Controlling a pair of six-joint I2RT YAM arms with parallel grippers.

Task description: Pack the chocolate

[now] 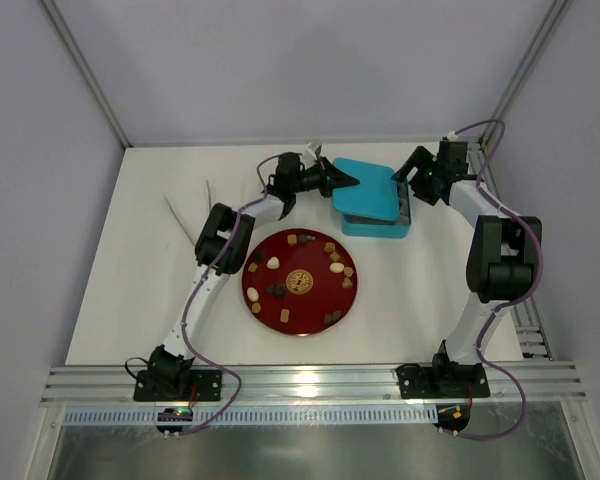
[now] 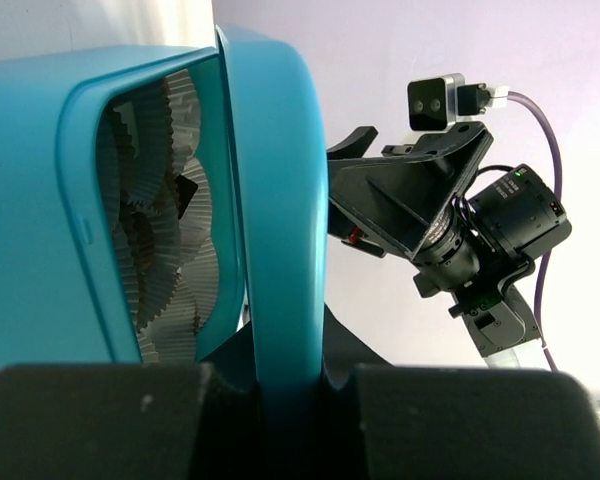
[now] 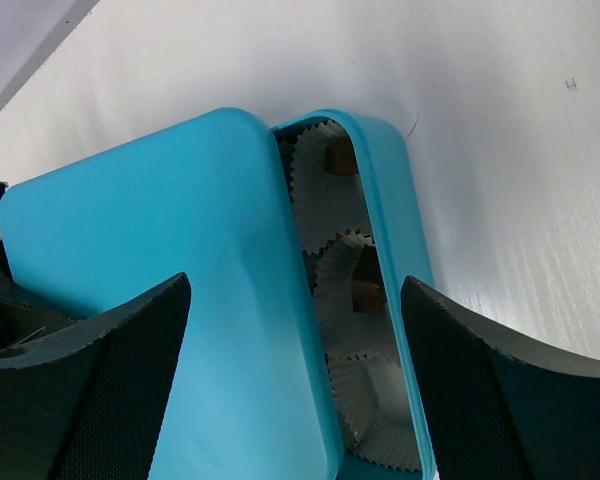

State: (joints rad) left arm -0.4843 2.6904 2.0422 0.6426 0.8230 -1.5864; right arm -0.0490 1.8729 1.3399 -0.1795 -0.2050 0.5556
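The near part of the white tabletop (image 1: pixel 130 310) carries a round, glossy red plate (image 1: pixel 280 322) with a gold emblem (image 1: pixel 299 281) at its centre. The chocolate (image 1: pixel 276 263) lies scattered on the plate as small cubes and ovals in dark brown, tan and cream, mostly around its far half.

Beyond the plate sits a smooth teal box (image 1: pixel 380 228) with rounded corners. Its matching lid (image 1: pixel 365 185) is shifted towards the left arm, leaving a strip of the box uncovered on the right. The left end effector (image 1: pixel 350 181) is pinching the lid's left edge, with the rim running between its black fingers. The right end effector (image 3: pixel 295 285) is spread wide, its textured pads on either side of the lid's right edge and the box's right wall and apart from both.

Through the gap show pleated grey-white paper cups (image 3: pixel 345 205), and a few hold brown pieces. The lid hides the other cups.

Left of the arms lie two thin pale sticks (image 1: pixel 185 222), too small to make out.
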